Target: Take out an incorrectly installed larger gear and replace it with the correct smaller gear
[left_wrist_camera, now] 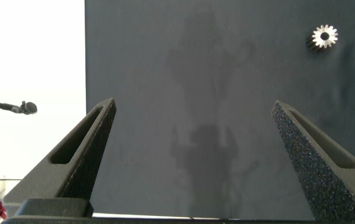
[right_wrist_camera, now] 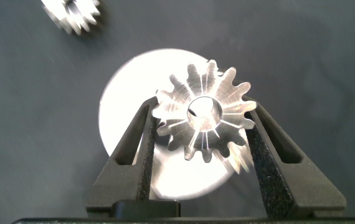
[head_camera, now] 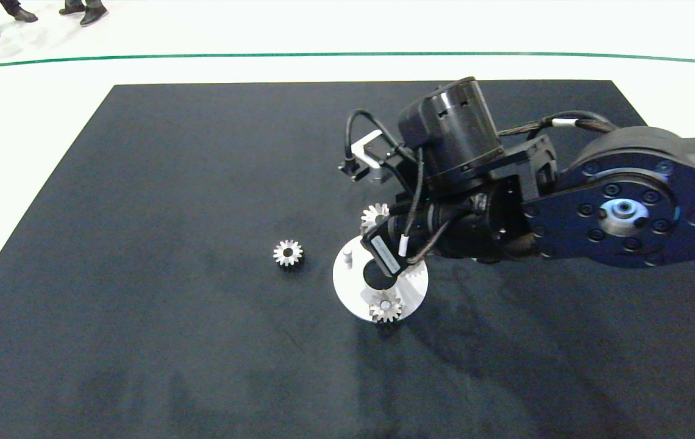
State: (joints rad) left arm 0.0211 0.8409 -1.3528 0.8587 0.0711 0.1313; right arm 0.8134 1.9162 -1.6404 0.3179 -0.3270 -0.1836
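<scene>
A dark mat covers the desk [head_camera: 140,183]. On it lie a white round disc [head_camera: 347,286] and one small gear [head_camera: 288,252] apart to its left; another [head_camera: 374,215] gear is held up in the right gripper.

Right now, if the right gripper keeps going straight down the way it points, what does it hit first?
The larger gear, already between the right gripper's fingers, with the round white base plate right behind it. How much gap is left to the plate is unclear.

- Right arm [head_camera: 622,207]: black housings, a round joint plate ringed with screws, silver hub.
- Black cables, white tags.
- Grey, rough-padded fingers [left_wrist_camera: 314,155].
</scene>
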